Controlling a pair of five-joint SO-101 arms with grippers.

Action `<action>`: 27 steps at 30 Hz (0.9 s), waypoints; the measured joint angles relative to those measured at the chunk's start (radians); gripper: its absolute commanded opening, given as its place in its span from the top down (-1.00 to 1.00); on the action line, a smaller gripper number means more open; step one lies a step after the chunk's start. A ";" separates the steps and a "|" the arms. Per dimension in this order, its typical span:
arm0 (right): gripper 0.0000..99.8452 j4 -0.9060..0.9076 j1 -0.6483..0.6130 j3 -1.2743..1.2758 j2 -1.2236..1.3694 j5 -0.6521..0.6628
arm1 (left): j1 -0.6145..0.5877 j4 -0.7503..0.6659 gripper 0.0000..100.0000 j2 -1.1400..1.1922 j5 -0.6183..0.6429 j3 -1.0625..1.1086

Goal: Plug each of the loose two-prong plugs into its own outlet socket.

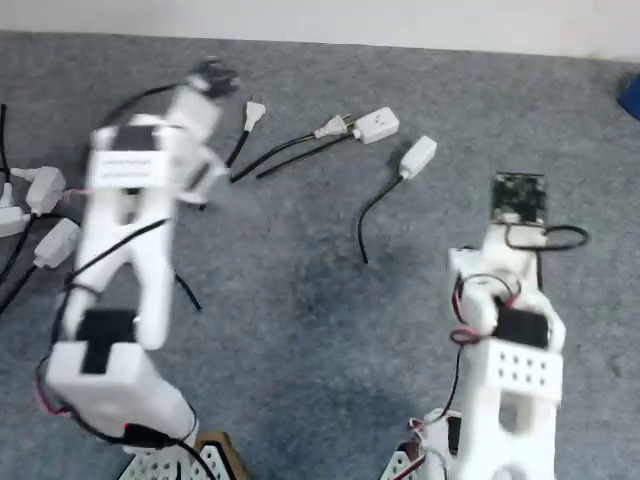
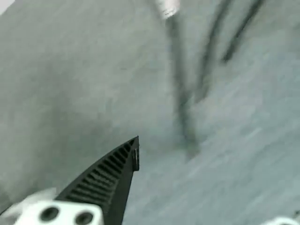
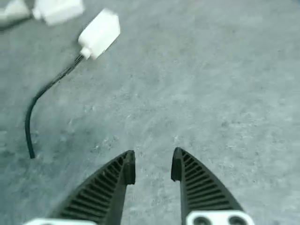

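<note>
A loose white two-prong plug (image 1: pixel 254 113) on a black cord lies on the grey carpet at the back. My left gripper (image 1: pixel 212 76) hovers just left of it, open; in the left wrist view one black finger (image 2: pixel 117 171) shows, with the plug (image 2: pixel 166 7) and blurred cords beyond it. A second plug (image 1: pixel 331 127) sits against a white socket block (image 1: pixel 377 124). Another white socket (image 1: pixel 418 155) with a short black cord lies to the right, seen too in the right wrist view (image 3: pixel 99 33). My right gripper (image 3: pixel 152 166) is open a little over bare carpet, holding nothing.
Several more white plugs and sockets (image 1: pixel 40 190) with cords lie at the left edge beside the left arm. A blue object (image 1: pixel 632 95) sits at the far right edge. The right arm's camera board (image 1: pixel 519 198) sticks out to the right of the lone socket.
</note>
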 measured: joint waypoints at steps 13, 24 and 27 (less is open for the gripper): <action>0.73 -0.149 -0.140 -0.324 0.585 -0.043 | 0.081 0.104 -0.08 0.632 0.117 -0.706; 0.73 -0.249 -0.123 -0.393 0.790 -0.064 | 0.252 0.269 -0.08 1.065 0.117 -1.401; 0.73 -0.235 -0.031 -0.373 0.747 -0.083 | 0.325 0.273 -0.08 1.092 0.117 -1.452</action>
